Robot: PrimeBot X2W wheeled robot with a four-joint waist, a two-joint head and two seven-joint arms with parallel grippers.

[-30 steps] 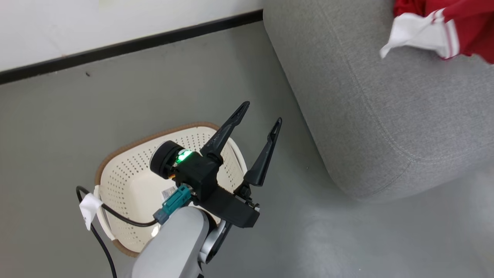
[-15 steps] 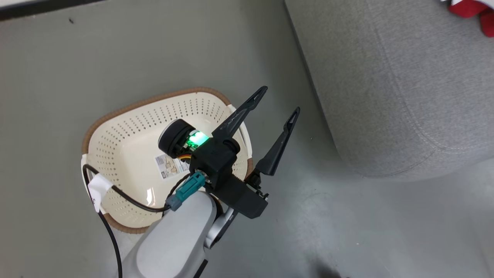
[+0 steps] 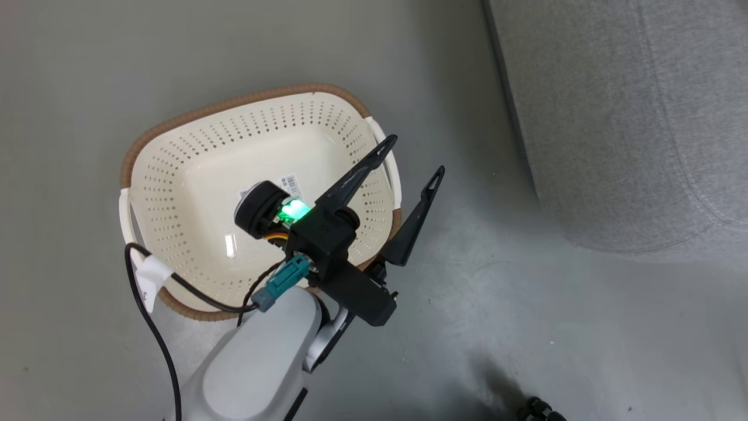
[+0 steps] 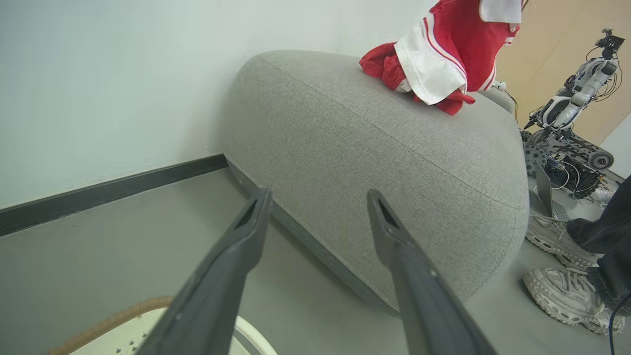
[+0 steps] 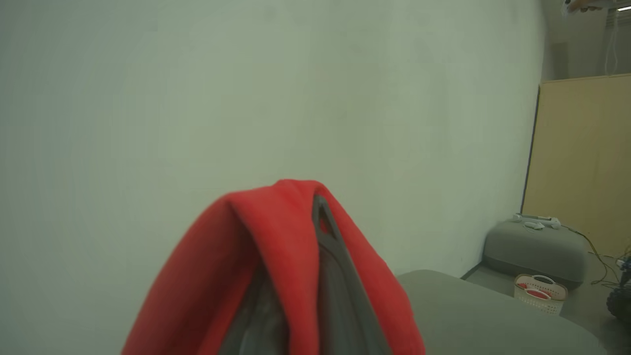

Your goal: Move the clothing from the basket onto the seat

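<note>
In the head view, the basket (image 3: 175, 175) sits on the grey floor (image 3: 526, 304), left of the seat (image 3: 613, 117) and apart from it. Only a paper label (image 3: 290, 184) lies on the basket's bottom. The left claw (image 3: 415, 155) hangs over the basket's right rim, its fingers spread wide with nothing between them.

In the left wrist view, the left claw (image 4: 318, 197) points at the seat (image 4: 394, 148), and the basket's brown rim (image 4: 113, 320) shows below it. The clothing (image 4: 443, 49) is on the seat's far top, red with white trim, and part of it rises out of the picture. A person's pale shoes (image 4: 562, 296) stand on the floor at the right.

In the right wrist view, the right claw (image 5: 319, 217) is pinched narrow on the clothing (image 5: 276, 236), which is draped over its fingers in front of a pale wall (image 5: 197, 98).
</note>
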